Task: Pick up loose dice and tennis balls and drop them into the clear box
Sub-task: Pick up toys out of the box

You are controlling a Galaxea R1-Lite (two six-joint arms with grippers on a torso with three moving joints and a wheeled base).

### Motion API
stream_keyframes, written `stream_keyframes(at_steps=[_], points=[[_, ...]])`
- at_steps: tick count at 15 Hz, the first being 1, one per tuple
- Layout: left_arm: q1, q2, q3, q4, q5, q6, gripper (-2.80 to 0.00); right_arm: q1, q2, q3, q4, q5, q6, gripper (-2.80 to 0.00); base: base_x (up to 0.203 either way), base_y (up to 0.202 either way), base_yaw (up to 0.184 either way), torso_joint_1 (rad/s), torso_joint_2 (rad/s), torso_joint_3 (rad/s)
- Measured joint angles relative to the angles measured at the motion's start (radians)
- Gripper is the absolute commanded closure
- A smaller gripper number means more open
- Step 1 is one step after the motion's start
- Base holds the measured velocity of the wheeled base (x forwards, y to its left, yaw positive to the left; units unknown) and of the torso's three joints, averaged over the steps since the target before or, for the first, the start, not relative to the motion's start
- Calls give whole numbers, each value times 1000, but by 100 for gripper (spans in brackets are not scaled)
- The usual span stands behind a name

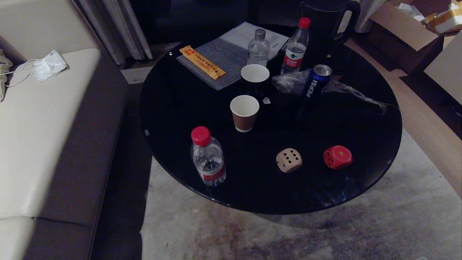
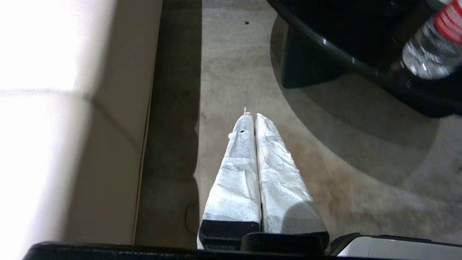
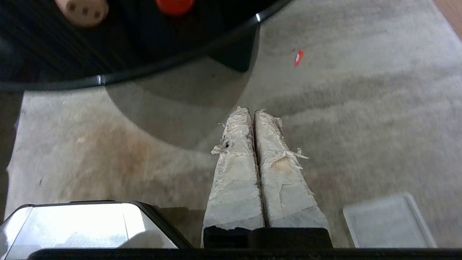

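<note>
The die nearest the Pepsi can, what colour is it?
Red die, clearest in the head view.

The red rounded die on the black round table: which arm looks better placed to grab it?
Probably the right. The red die sits on the table's right side, and shows just beyond the shut right gripper. The shut left gripper hangs over carpet near the sofa.

Head high; wrists low beside table (image 1: pixel 173 108)
</note>
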Motion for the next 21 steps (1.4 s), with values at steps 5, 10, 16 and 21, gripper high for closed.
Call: stream_keyframes(at_steps=[5,10,16,21], points=[[0,0,0,0,-1,2,0,0,0,0,0,0,0,0,176,0,0,5,2,3],[0,0,0,2,0,-2,0,0,0,0,0,0,-4,0,18,0,0,0,0,0],[0,0,0,0,1,-9,0,0,0,1,0,2,-34,0,0,0,0,0,0,0],[0,0,0,0,1,-9,0,0,136,-153,33,43,-34,0,0,0,0,0,0,0]])
